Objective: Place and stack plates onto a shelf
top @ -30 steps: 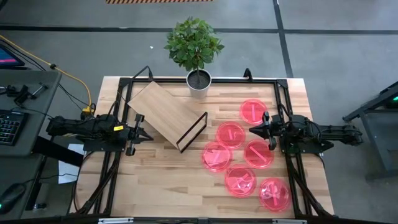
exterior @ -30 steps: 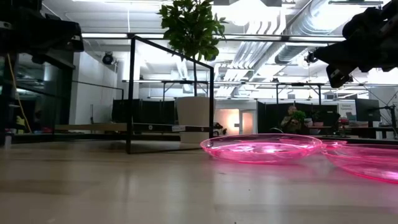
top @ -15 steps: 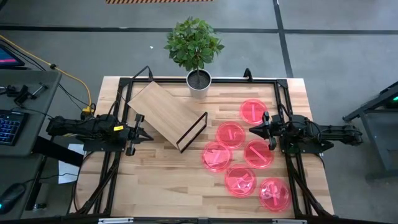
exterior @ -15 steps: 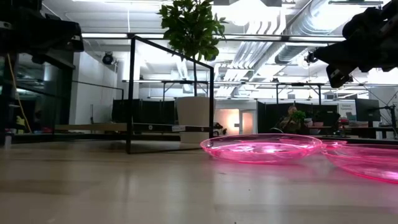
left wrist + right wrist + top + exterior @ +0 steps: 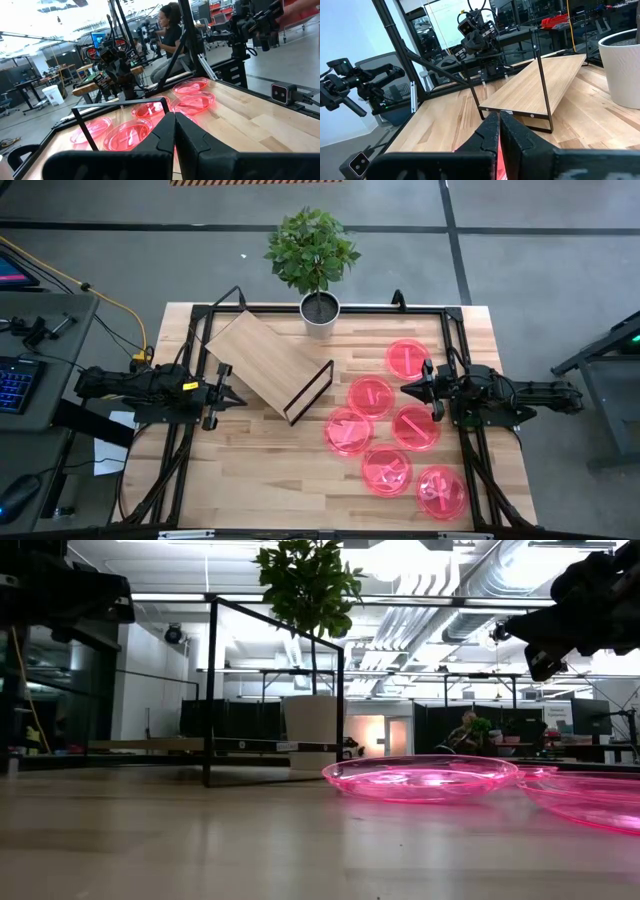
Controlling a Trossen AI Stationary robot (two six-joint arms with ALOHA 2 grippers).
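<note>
Several pink-red translucent plates lie flat on the right half of the table, among them one [image 5: 408,358] farthest back, one [image 5: 371,396] in the middle and one [image 5: 441,491] nearest the front. The shelf [image 5: 265,360], a light plywood board on a black wire leg [image 5: 310,391], stands at the table's centre-left, set aslant. My left gripper [image 5: 240,401] hovers shut at the left side, pointing level toward the shelf. My right gripper [image 5: 405,389] hovers shut at the right side, above the plates and touching none.
A potted plant in a white pot [image 5: 319,313] stands at the far edge behind the shelf. A black metal frame [image 5: 300,308] runs round the table's edges. Bare wood [image 5: 260,470] lies in front of the shelf. A person [image 5: 170,25] sits beyond the table.
</note>
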